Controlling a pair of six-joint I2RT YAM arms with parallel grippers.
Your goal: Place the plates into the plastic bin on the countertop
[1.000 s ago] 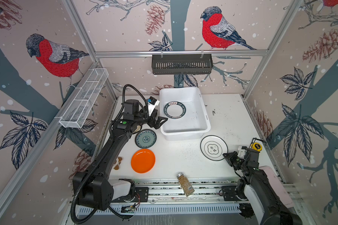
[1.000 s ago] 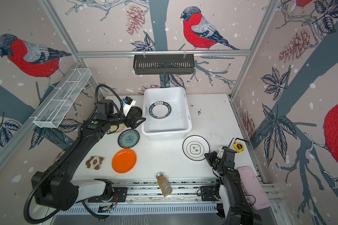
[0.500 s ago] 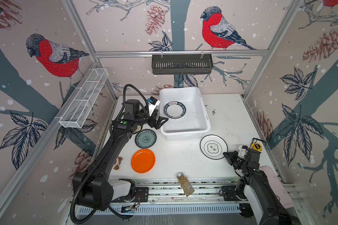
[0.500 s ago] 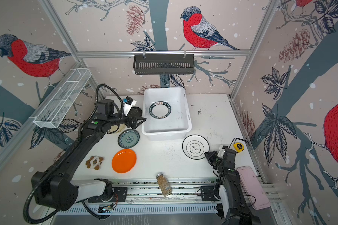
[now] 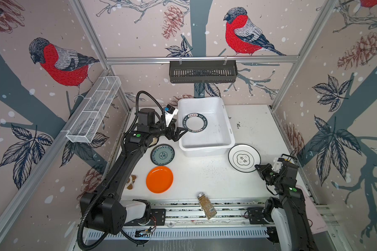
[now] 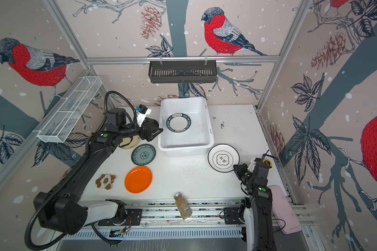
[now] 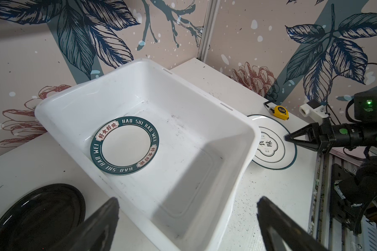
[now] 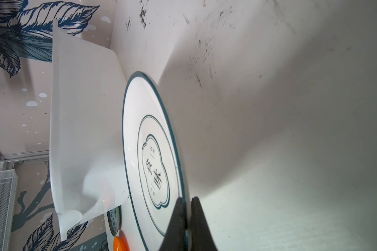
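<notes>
The white plastic bin [image 5: 207,150] [image 6: 184,151] [image 7: 205,87] stands at the back of the countertop [image 5: 205,176]. It holds the plate with a dark lettered rim [image 5: 194,122] [image 6: 178,122] [image 7: 124,146]. My left gripper [image 5: 179,133] [image 7: 187,200] hangs open over the bin's near left corner, holding nothing. My right gripper [image 5: 257,167] [image 8: 186,202] is shut on the rim of the white emblem plate [image 5: 244,158] [image 6: 223,158] [image 8: 152,156]. Left of the bin lie a teal-patterned plate [image 5: 162,154], an orange plate [image 5: 159,179], a black plate [image 7: 37,215] and a cream plate [image 6: 130,143], the last partly under my left arm.
A spice jar [image 5: 206,205] lies at the front edge. A brown-and-white plush toy [image 6: 105,181] sits front left. A yellow tape measure [image 7: 281,112] lies near the right wall. On the walls hang a black slotted basket [image 5: 202,71] and a white wire tray [image 5: 94,110].
My right gripper's jaws have closed the last bit onto the emblem plate's rim. My left arm has stayed where it was, open.
</notes>
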